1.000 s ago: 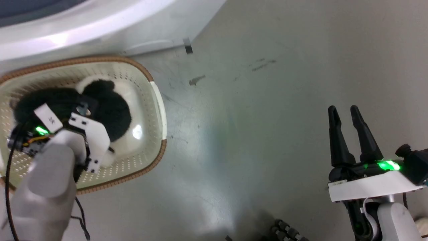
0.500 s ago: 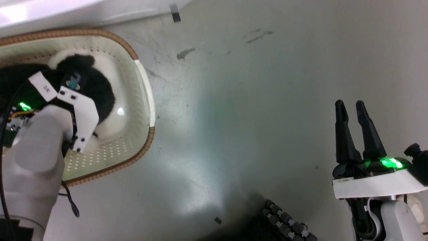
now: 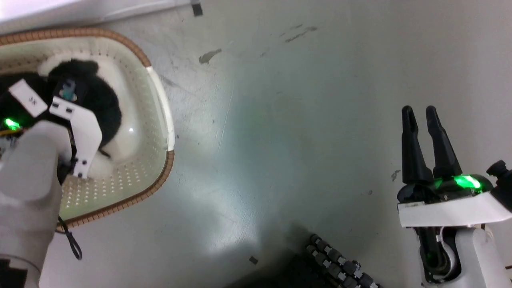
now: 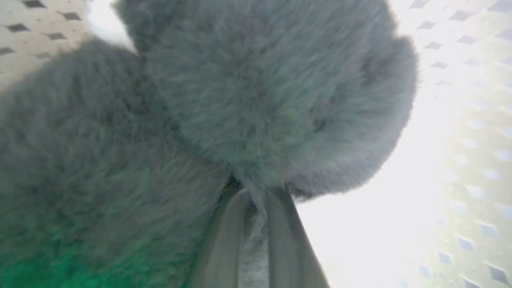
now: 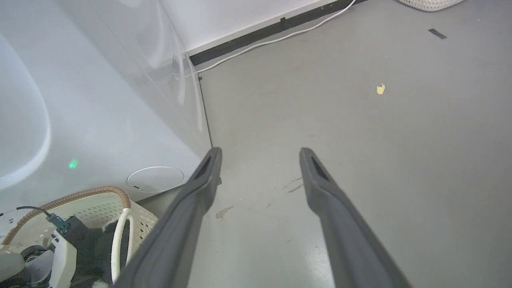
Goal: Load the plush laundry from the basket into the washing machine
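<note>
One plush laundry (image 3: 102, 106) in one basket (image 3: 159, 96); left gripper (image 4: 258, 197) seemingly pinching it; right gripper (image 3: 419, 110) spread.

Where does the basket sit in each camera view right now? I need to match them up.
Head view: the basket is at the upper left, running off the left edge.
Left wrist view: its perforated wall lines the right side and top left corner.
Right wrist view: its brown rim curves in the lower left corner.
Shared landmark: the plush laundry lying inside it.
</note>
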